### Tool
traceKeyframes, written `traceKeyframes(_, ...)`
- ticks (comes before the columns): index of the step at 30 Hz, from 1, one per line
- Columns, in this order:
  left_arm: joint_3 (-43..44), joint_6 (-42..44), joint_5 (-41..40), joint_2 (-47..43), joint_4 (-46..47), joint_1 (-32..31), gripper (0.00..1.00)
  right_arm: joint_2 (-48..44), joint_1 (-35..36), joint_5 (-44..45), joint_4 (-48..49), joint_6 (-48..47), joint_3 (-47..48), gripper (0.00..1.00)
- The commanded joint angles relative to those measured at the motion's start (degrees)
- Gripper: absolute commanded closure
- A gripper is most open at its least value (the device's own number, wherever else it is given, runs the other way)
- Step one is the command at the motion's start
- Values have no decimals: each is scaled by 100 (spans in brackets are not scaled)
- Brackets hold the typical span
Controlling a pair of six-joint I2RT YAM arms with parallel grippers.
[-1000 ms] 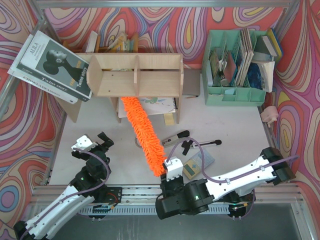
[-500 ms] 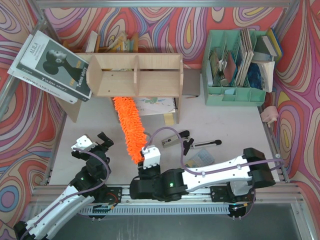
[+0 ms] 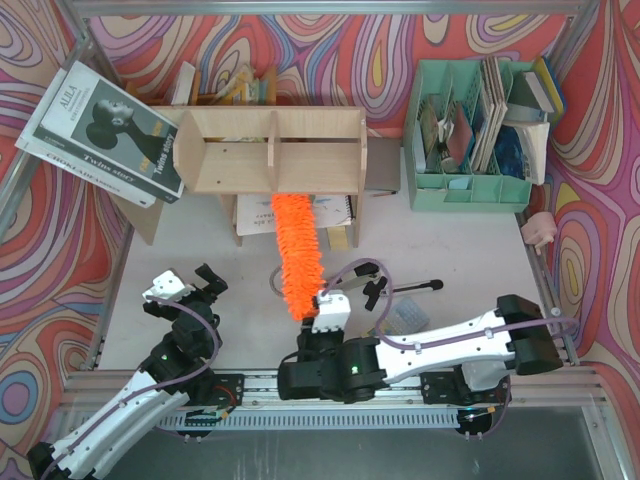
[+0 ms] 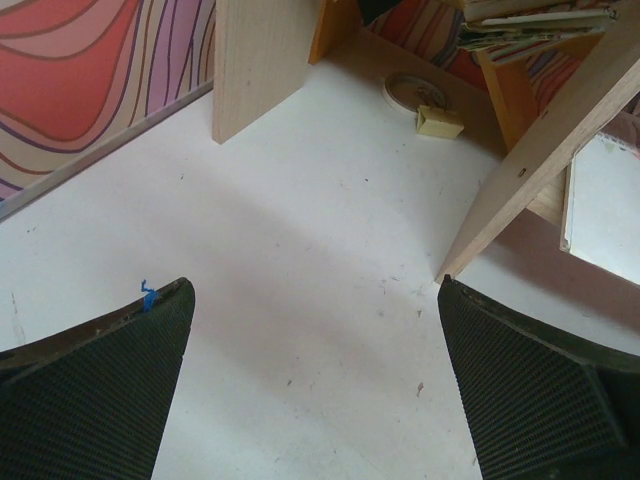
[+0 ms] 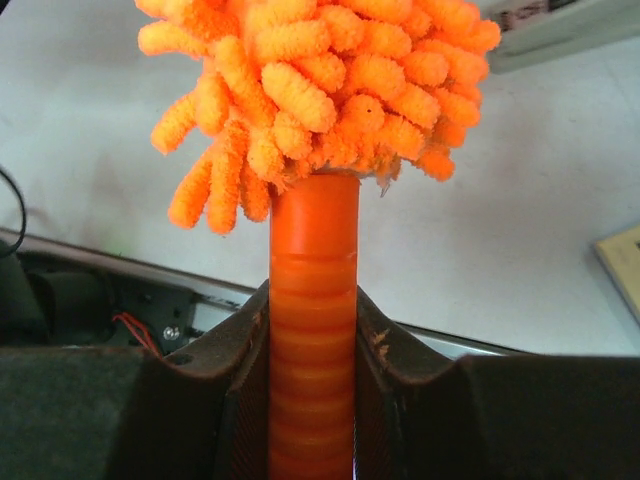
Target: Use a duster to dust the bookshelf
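Note:
The plywood bookshelf (image 3: 270, 150) stands at the back middle, with a central divider. The orange fluffy duster (image 3: 297, 252) points up from the near middle, and its tip reaches under the shelf's lower board, right of the divider. My right gripper (image 3: 325, 318) is shut on the duster's orange handle (image 5: 312, 330), with the shaggy head (image 5: 315, 80) just above the jaws. My left gripper (image 3: 190, 288) is open and empty at the near left, over bare table (image 4: 300, 300). The shelf's legs (image 4: 530, 160) show ahead of it.
A mint-green file organizer (image 3: 472, 140) with books stands at the back right. A large book (image 3: 105, 130) leans at the back left. A notebook (image 3: 320, 212) lies under the shelf. A stapler (image 3: 350, 276), a black tool (image 3: 405, 288) and a small card (image 3: 400, 318) lie near my right arm.
My right gripper has swung the duster to the right, from the left bay to right of the divider. One second ago it leaned from further right. The left arm has not moved.

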Motion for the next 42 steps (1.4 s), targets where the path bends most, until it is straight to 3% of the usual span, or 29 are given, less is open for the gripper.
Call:
traceKeyframes(1,-52,-56,39,5,-21,26,1,-417,6,662,-540,1244,-290,100)
traceKeyframes(4,-52,-56,44,1,-29,31,1,-272,7,624,-453,973,-146,100)
traceKeyframes(12,-52,-65,54,4,-29,33,2,177,6,170,1204,-1480,227,100)
traceKeyframes(14,-52,-65,53,1,-32,34,1,256,5,97,1364,-1714,324,100)
traceKeyframes(18,-52,-74,51,-2,-36,35,2,280,3,286,794,-1121,399,100)
traceKeyframes(20,-52,-70,54,-8,-45,35,1,176,7,463,198,-268,350,100)
traceKeyframes(24,-52,-81,52,-4,-47,44,1,126,5,533,-1991,2272,332,100)
traceKeyframes(27,-52,-83,55,0,-40,44,1,249,7,475,-2281,2585,461,100)
traceKeyframes(35,-43,-92,57,10,-47,44,1,729,7,520,-1373,634,1161,100)
traceKeyframes(42,-43,-97,63,17,-43,49,1,323,42,326,825,-1384,473,100)
